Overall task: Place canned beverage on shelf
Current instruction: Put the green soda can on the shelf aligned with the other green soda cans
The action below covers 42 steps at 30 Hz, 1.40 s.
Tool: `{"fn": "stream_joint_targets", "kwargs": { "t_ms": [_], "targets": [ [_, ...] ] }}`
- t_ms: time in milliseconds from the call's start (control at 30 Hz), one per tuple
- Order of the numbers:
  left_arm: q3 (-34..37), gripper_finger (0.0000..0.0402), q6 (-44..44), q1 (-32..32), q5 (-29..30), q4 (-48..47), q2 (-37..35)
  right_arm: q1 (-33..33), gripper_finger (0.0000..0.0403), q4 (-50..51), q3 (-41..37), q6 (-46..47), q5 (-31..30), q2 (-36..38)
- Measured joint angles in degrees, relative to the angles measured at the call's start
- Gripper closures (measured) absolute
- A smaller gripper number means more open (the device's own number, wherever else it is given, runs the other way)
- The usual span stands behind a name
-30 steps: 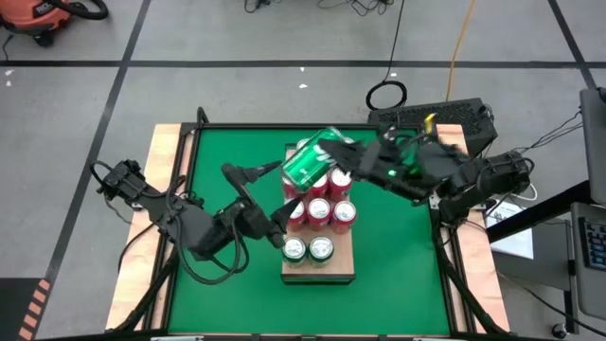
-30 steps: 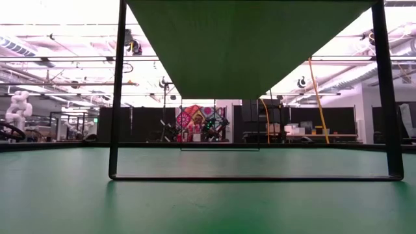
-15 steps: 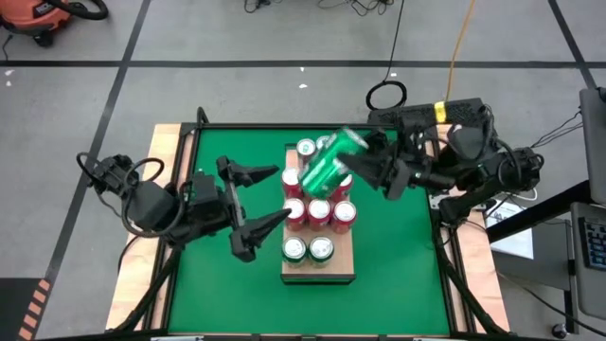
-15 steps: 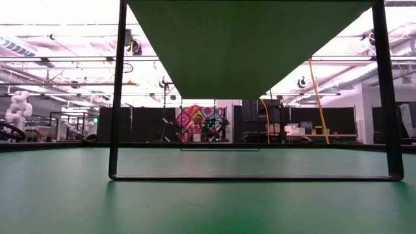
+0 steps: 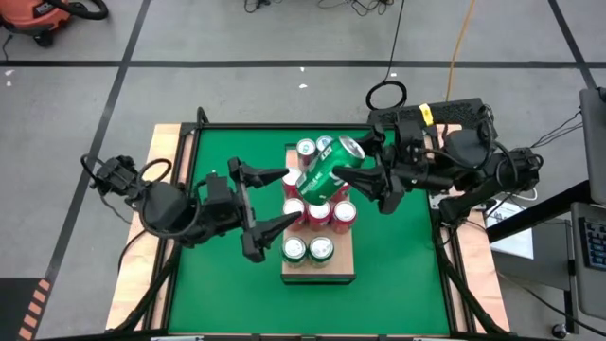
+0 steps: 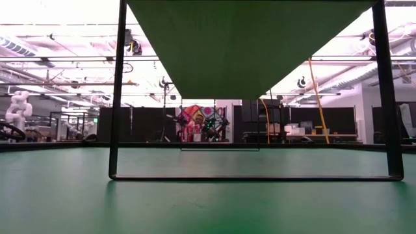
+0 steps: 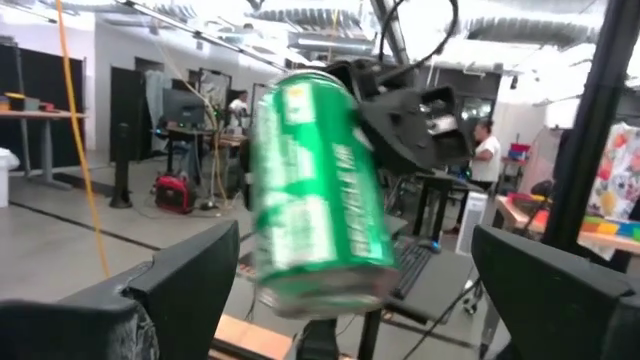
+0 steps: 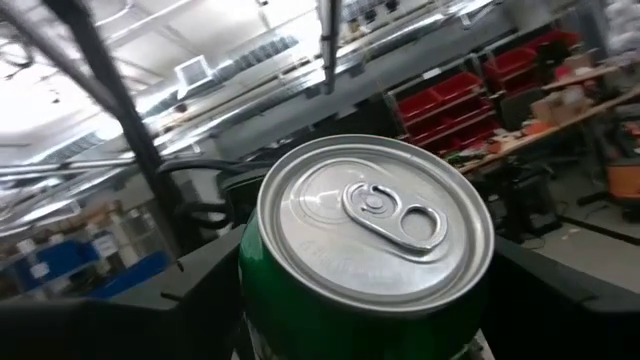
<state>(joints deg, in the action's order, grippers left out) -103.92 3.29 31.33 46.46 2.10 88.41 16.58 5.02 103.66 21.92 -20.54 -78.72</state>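
Note:
A green can [image 5: 325, 172] hangs tilted above the shelf [image 5: 318, 274], a pale wooden block in the middle of the green table. My right gripper [image 5: 372, 175] is shut on the can from the table's right side. The right wrist view shows the can's silver top [image 8: 375, 225] with its pull tab. My left gripper [image 5: 287, 199] stands open on the left. Its fingers point at the can's lower end without touching it. The left wrist view shows the can [image 7: 320, 190] beyond them. Several red and green cans [image 5: 318, 214] stand upright on the shelf. My right gripper pinches the can's round side wall [image 8: 290, 320] between its two fingers, one on each side, close to the top end. The fingers [image 5: 377, 196] come about level from the table's right side. The can is lifted clear above the standing cans, tilted, its top toward the far right.
A black frame [image 6: 117, 130] stands along the table's far edge. Narrow wooden strips [image 5: 169, 152] edge the table. The green tabletop [image 5: 398, 275] is bare on both sides of the shelf. Cans fill the shelf's far and middle parts, and bare wood shows at its near end.
My right gripper has rolled with the can. The can lay crosswise a second ago and now slants with its silver top turned toward the far right. My left gripper has rolled too, staying open.

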Motion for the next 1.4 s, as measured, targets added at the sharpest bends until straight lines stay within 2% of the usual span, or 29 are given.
{"fn": "stream_joint_targets", "kwargs": {
  "t_ms": [167, 433, 767, 900, 1167, 1400],
  "targets": [
    [0.0, 0.0008, 0.1, -1.8, -0.1, -0.1, 0.6, 0.0, 0.0103, 0.0, 0.0, -0.2, 1.1, -0.2],
    [-0.1, 0.0008, -3.1, -5.5, -6.5, -0.9, 2.0, 0.0, 0.0103, 0.8, 0.0, -1.2, 0.8, -0.2],
    [0.0, 0.0011, -2.9, -7.3, -3.6, -1.2, 3.6, -0.1, 0.0103, 1.0, 0.0, -1.6, -2.2, -0.3],
    [-0.1, 0.0037, -2.9, -7.8, -3.6, -0.8, 4.0, -0.1, 0.0103, 1.3, 0.0, -1.9, -2.2, -0.3],
    [0.0, 0.0118, -2.9, -8.0, -3.8, -1.2, 4.1, -0.1, 0.0102, 2.3, 0.0, -2.5, -2.5, -0.2],
    [0.0, 0.0120, -3.0, -8.0, -2.9, -1.2, 4.1, -0.1, 0.0065, 2.6, 0.0, 0.2, -3.6, -0.2]
  ]
}}
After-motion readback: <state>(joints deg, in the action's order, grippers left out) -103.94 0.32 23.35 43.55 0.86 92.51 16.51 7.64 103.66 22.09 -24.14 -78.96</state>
